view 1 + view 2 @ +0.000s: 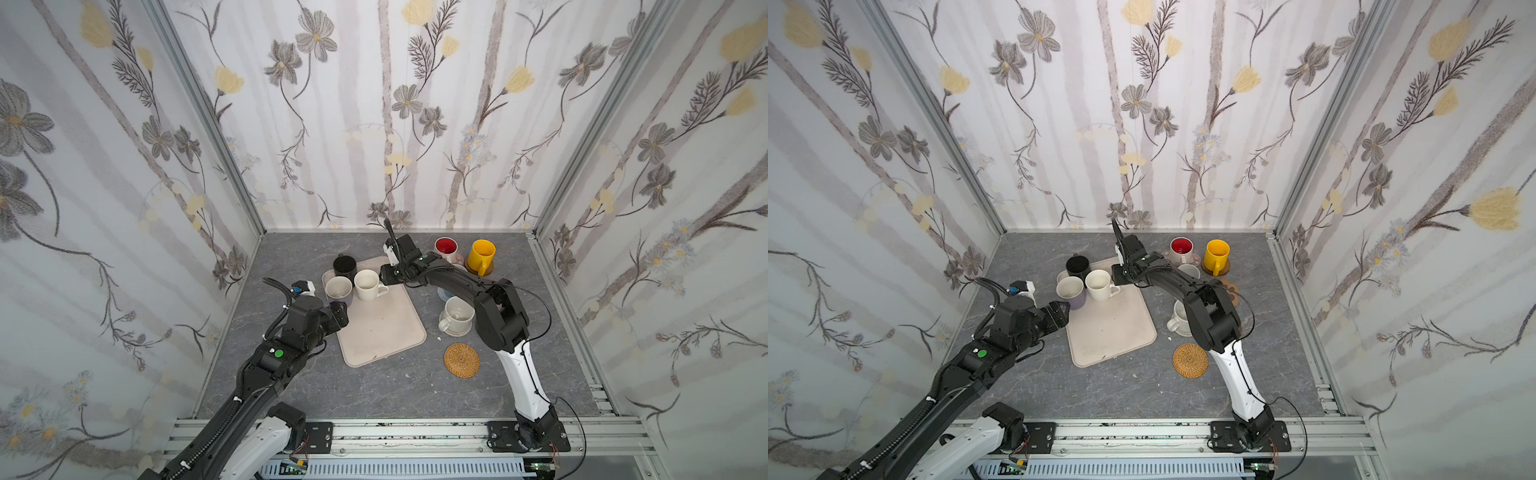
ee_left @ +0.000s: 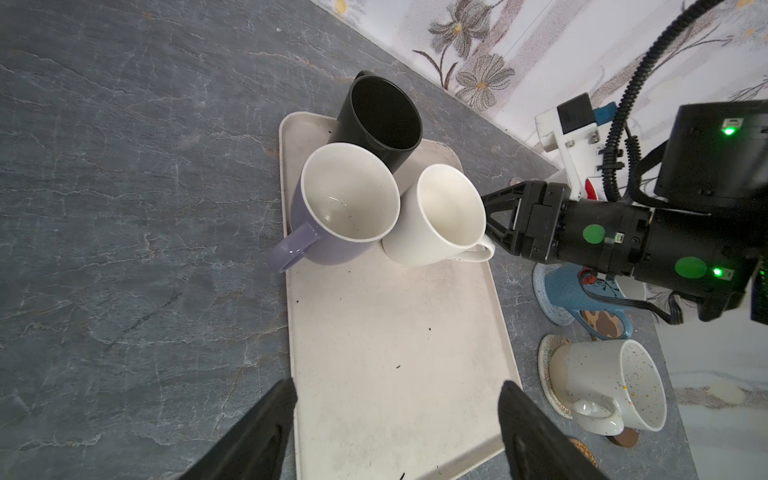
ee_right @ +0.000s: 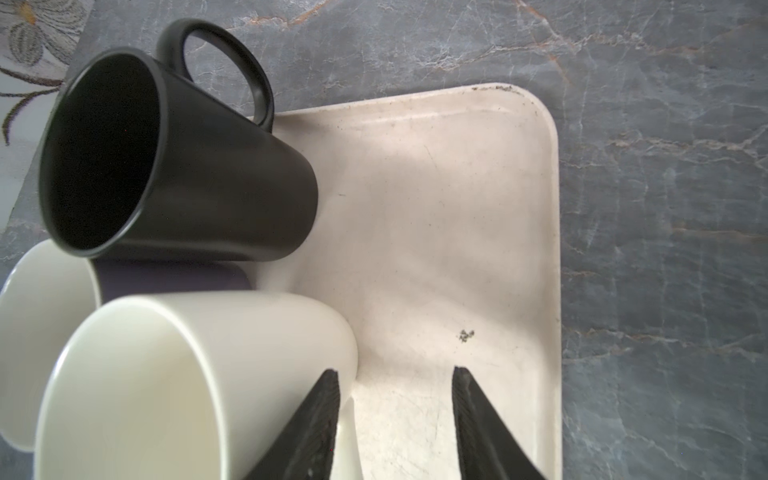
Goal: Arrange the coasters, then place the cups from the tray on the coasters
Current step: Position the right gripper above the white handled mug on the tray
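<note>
**Left pincer** point(image 2: 398, 384): released, jaws wide apart, poised over the near end of the tray point(image 1: 382, 328).

**Right pincer** point(image 3: 395, 370): jaws part-spread and not clenched. They straddle the handle point(image 2: 478, 253) of the plain cream cup point(image 1: 368, 284). One finger lies against the cup wall, and bare tray shows in the gap between the jaws.

**Tray:** lies mid-counter point(image 1: 332, 395). Three cups stand upright at its far end, touching one another: the black cup point(image 1: 345, 266), the lavender cup point(image 1: 338, 289) and the plain cream cup.

**Off the tray, right side:**
- The yellow cup point(image 1: 481, 255) sits on a brown disc coaster point(image 1: 490, 271) near the back wall.
- The white cup with red inside point(image 1: 446, 248) stands just beside it.
- The speckled cream cup point(image 1: 457, 318) sits on a beige woven coaster point(image 2: 548, 374).
- The pale blue cup point(image 2: 565, 291) sits on a grey-blue woven coaster point(image 2: 539, 286), largely hidden under the right arm in both top views.
- The tan rattan coaster point(image 1: 461, 360) lies flat on the counter near the tray's near right corner.
</note>
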Available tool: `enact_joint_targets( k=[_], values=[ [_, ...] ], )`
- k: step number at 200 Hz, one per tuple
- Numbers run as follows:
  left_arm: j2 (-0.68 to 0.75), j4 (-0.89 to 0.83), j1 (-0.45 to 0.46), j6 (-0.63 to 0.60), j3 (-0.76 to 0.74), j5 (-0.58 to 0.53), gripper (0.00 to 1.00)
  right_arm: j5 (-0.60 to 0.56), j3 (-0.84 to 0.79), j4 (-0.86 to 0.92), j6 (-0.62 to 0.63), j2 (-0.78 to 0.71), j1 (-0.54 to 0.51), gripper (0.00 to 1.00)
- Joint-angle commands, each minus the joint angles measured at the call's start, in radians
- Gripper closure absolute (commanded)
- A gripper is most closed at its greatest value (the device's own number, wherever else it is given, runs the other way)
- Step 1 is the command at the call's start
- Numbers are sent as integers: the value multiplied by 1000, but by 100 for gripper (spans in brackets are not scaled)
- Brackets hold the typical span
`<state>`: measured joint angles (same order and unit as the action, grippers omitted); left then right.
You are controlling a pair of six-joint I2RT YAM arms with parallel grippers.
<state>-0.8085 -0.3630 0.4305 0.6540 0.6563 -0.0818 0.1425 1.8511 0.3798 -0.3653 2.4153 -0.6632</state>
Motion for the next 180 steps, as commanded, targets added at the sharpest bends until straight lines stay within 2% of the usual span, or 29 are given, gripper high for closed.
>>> enact_joint_targets(
  k=[1,48,95,120,139,162,180],
  values=[
    [2,12,-1,6,-3,-9,21,-5,-68,-85,6,-53,-7,54],
    [-1,12,-3,-10,4,-14,20,-2,-176,-124,1,-131,-23,54],
    [-4,9,-25,-49,22,20,17,-60,-226,-112,30,-210,-20,50],
    [5,9,-43,-65,23,46,10,-72,-245,-90,67,-264,-21,43],
    [20,7,-51,-80,19,50,0,-63,-274,-81,100,-312,-26,36],
    [31,1,-68,-92,14,63,0,-64,-303,-58,150,-354,-37,29],
    [33,-2,-80,-98,14,77,0,-81,-334,-53,185,-384,-54,28]
  ],
)
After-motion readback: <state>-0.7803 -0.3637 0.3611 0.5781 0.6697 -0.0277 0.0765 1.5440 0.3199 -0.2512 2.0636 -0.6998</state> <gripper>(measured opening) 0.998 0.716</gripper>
